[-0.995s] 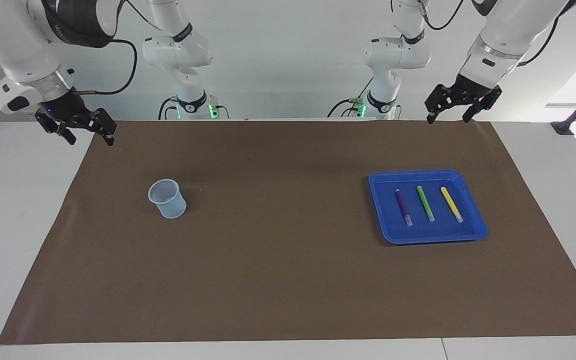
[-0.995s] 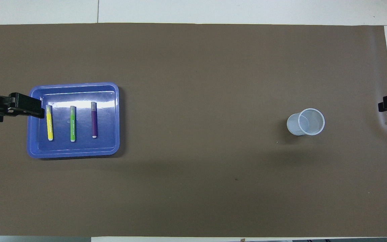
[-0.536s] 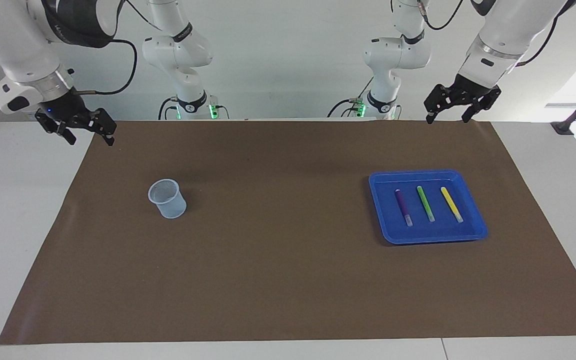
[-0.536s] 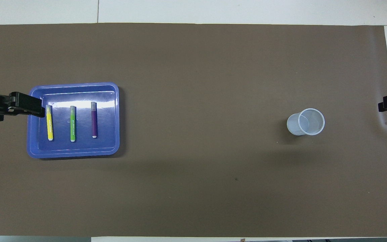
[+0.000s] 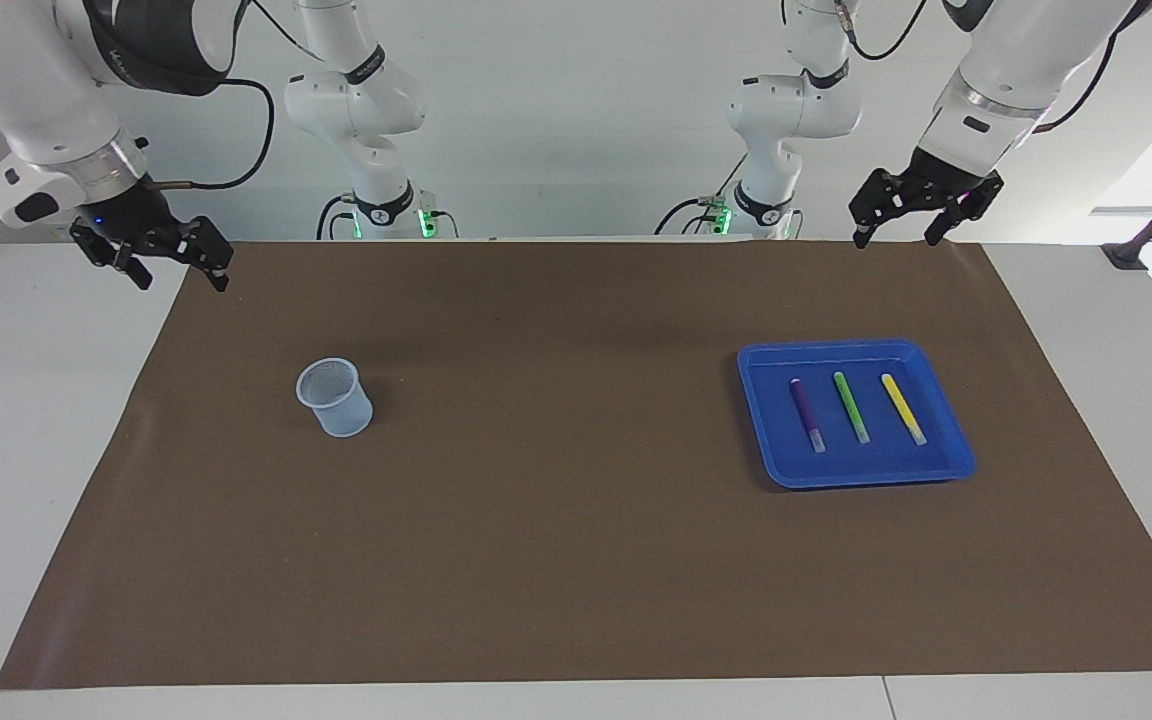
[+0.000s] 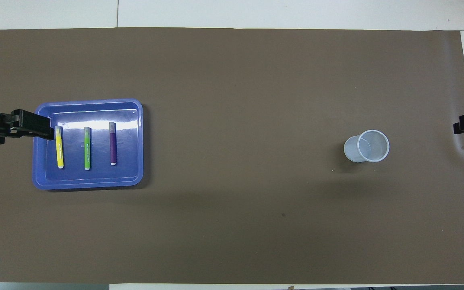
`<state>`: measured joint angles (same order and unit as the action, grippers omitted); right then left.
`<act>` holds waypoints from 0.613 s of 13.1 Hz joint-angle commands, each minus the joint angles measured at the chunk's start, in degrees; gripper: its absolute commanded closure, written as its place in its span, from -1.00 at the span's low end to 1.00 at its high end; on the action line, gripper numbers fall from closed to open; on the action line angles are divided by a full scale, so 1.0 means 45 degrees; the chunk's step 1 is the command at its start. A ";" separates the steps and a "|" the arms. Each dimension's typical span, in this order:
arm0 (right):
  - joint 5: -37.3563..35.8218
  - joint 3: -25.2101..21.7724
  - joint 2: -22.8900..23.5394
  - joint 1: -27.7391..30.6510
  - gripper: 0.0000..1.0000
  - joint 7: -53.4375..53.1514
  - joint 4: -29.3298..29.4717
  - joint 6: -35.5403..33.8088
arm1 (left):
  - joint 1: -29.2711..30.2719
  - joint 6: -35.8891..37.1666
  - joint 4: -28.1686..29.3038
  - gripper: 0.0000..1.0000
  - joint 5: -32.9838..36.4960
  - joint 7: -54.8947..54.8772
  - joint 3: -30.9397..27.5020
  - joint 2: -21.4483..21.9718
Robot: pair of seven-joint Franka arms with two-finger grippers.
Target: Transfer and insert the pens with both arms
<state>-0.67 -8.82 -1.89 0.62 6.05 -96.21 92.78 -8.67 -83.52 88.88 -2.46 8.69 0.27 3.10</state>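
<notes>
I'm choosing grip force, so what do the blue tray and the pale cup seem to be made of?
The blue tray looks like glossy moulded plastic: white glare streaks across its floor and its corners are rounded. The pale cup looks like fine mesh, with a dotted weave showing inside; whether that is metal or plastic is unclear.

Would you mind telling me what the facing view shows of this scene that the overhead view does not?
Only the facing view shows the two smaller white arms with green lights, and both grippers whole: the left gripper and right gripper are open, raised at the robots' edge of the table.

Both views look into the mesh cup, which holds no pen.

Both show the purple pen, green pen and yellow pen side by side in the blue tray.
</notes>
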 commanded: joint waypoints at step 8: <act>0.0228 0.0007 -0.0224 0.0058 -1.00 0.0160 -0.0182 -0.0013 | 0.1358 -0.3344 0.4009 -1.00 -0.0058 -0.2144 -0.0157 0.0267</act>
<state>-0.67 -8.82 -1.89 0.62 6.05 -96.21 92.78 -4.81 -92.50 100.06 -2.46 2.06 -0.43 2.84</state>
